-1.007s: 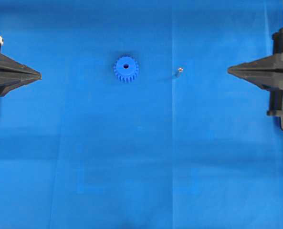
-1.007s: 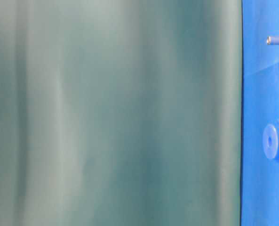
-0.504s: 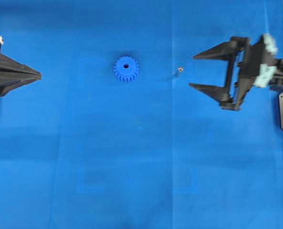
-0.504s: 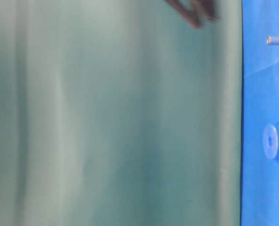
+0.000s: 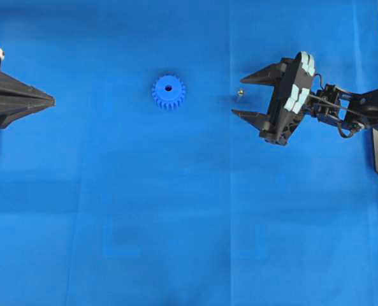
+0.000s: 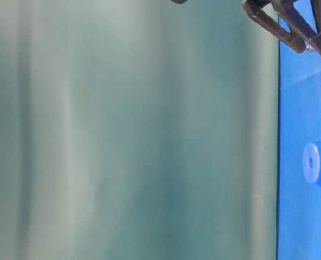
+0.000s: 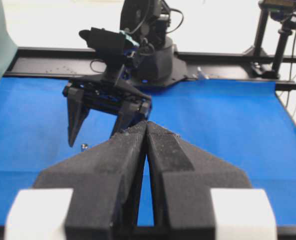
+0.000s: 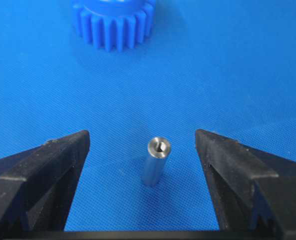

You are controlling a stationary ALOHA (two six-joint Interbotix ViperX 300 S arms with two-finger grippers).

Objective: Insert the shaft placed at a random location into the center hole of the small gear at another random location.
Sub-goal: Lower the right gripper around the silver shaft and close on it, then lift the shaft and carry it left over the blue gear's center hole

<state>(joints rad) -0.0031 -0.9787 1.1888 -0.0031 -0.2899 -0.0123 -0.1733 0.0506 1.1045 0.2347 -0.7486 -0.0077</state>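
The small gear [image 5: 169, 92], bright blue and toothed, lies flat on the mat with its center hole [image 5: 169, 88] facing up. To its right the shaft [image 5: 239, 93], a short silvery pin, stands upright. My right gripper [image 5: 238, 97] is open, one finger on each side of the shaft without touching it. From the right wrist the shaft [image 8: 155, 161] stands between the black fingers [image 8: 48, 160], and the gear [image 8: 114, 22] lies beyond. My left gripper [image 5: 51, 100] rests shut and empty at the left edge. In the left wrist view, its fingers [image 7: 133, 150] hide the gear.
A blue mat [image 5: 189, 223] covers the whole work surface. The table-level view is turned sideways: a green backdrop [image 6: 128, 130] fills most of it, with the gear [image 6: 317, 162] and the right gripper's fingers [image 6: 290, 24] at its right edge.
My right gripper has opened and travelled left from the right edge until its fingers straddle the shaft. The left gripper, gear and shaft have not moved.
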